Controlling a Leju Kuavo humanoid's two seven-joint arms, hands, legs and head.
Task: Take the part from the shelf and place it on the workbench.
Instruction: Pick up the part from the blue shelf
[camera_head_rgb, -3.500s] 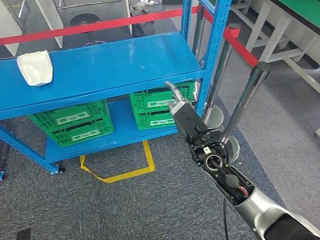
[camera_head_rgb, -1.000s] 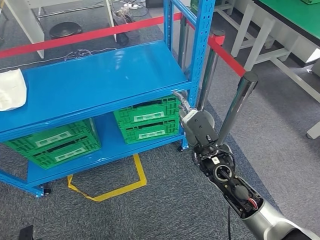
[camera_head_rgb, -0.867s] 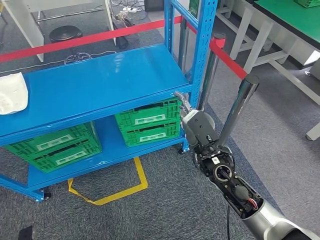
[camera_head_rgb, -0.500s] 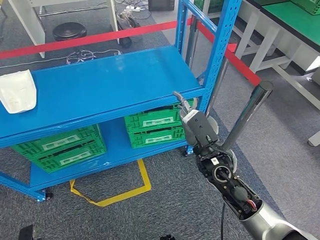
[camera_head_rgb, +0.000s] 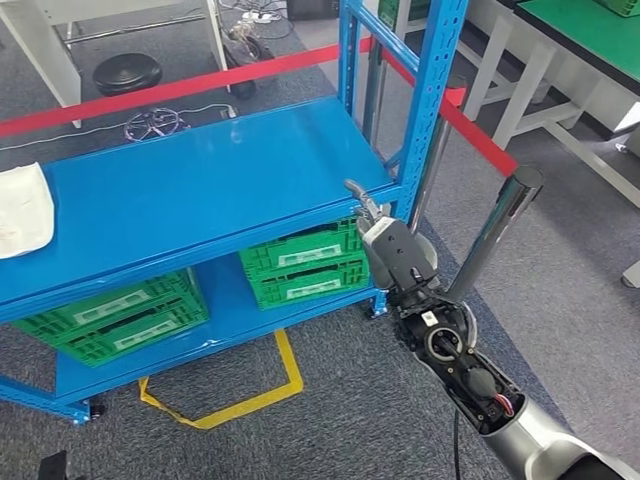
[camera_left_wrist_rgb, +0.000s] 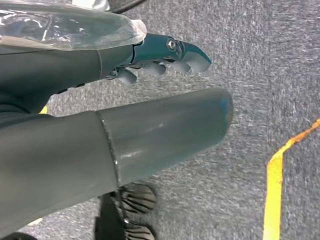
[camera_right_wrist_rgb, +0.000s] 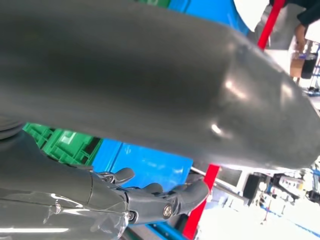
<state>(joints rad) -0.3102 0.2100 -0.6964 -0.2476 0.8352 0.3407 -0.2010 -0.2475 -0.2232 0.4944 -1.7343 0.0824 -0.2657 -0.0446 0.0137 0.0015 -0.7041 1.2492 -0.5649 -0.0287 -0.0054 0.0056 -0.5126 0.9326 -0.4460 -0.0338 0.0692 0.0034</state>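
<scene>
At the far left edge of the blue metal shelf (camera_head_rgb: 196, 180) lies the white moulded part (camera_head_rgb: 23, 210), flat on the upper board and well apart from my right hand (camera_head_rgb: 377, 235). That hand hangs near the shelf's front right corner post, fingers (camera_right_wrist_rgb: 158, 197) stretched out and holding nothing. Over the grey carpet floor (camera_left_wrist_rgb: 264, 75) my left hand (camera_left_wrist_rgb: 158, 55) hangs with fingers straight and apart, empty, while green plastic crates (camera_head_rgb: 306, 265) sit on the lower board.

White part (camera_head_rgb: 23, 210) lying flat, far left on blue shelf (camera_head_rgb: 226, 185) upper deck
</scene>
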